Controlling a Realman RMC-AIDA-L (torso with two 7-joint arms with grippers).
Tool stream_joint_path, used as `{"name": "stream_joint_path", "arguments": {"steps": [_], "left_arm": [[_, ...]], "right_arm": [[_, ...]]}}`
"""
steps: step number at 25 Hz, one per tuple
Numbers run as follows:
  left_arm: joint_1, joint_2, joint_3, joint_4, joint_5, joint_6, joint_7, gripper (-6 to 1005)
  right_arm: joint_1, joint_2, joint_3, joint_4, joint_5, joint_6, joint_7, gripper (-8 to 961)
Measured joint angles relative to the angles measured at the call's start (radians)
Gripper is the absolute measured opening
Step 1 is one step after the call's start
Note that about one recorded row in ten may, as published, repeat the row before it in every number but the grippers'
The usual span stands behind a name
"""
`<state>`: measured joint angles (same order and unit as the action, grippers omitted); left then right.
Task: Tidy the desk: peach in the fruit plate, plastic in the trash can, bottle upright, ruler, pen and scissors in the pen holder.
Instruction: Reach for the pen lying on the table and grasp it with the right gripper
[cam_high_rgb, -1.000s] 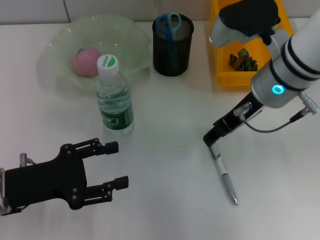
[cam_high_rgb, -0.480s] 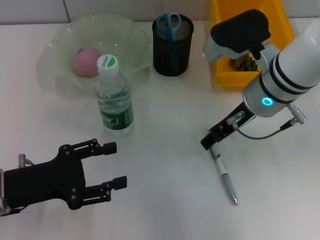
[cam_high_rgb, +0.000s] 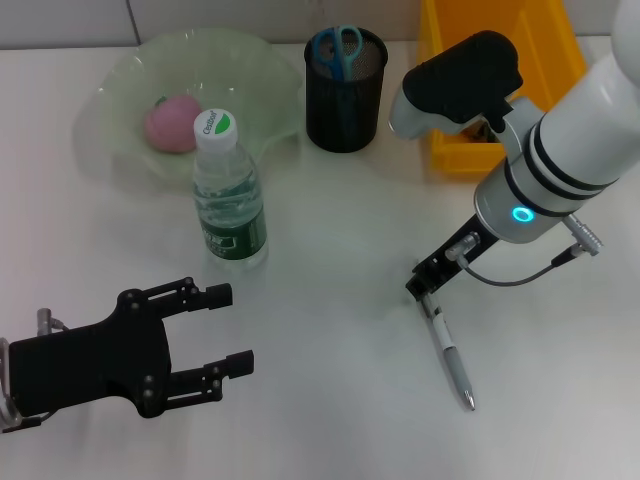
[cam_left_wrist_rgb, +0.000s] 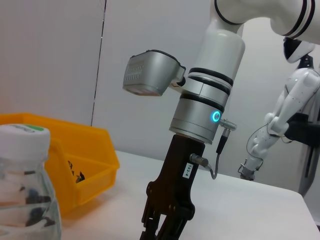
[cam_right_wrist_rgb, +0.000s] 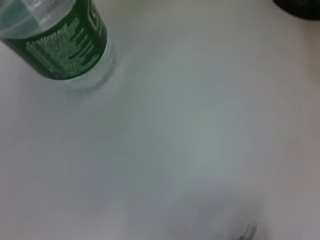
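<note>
Bottle cap (cam_high_rgb: 214, 123): small green-and-white logo with lettering showing, too small to make out. Bottle (cam_right_wrist_rgb: 55, 39) label: green band carrying white print, blurred in the right wrist view; a word is running along the top edge but not reading clearly. Small white tag (cam_left_wrist_rgb: 190, 170) on the right arm's black claw mount: digits showing, possibly "103-4", not certain. Nothing else is reading as text.
</note>
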<state>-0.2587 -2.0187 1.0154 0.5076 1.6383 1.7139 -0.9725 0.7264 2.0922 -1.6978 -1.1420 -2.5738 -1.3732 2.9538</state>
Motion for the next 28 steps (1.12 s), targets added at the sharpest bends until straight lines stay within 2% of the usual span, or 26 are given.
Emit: {"name": "stream_joint_path", "arguments": {"steps": [6, 28], "left_arm": [[0.001, 0.0, 0.0, 0.0, 0.0, -0.002, 0.0, 742], [0.001, -0.005, 0.0, 0.0, 0.0, -0.01, 0.0, 742]], "right_arm": [[0.001, 0.0, -0.004, 0.002, -0.004, 0.005, 0.001, 365], [0.002, 0.0, -0.035, 0.006, 0.011, 0.024, 0.002, 341]]}}
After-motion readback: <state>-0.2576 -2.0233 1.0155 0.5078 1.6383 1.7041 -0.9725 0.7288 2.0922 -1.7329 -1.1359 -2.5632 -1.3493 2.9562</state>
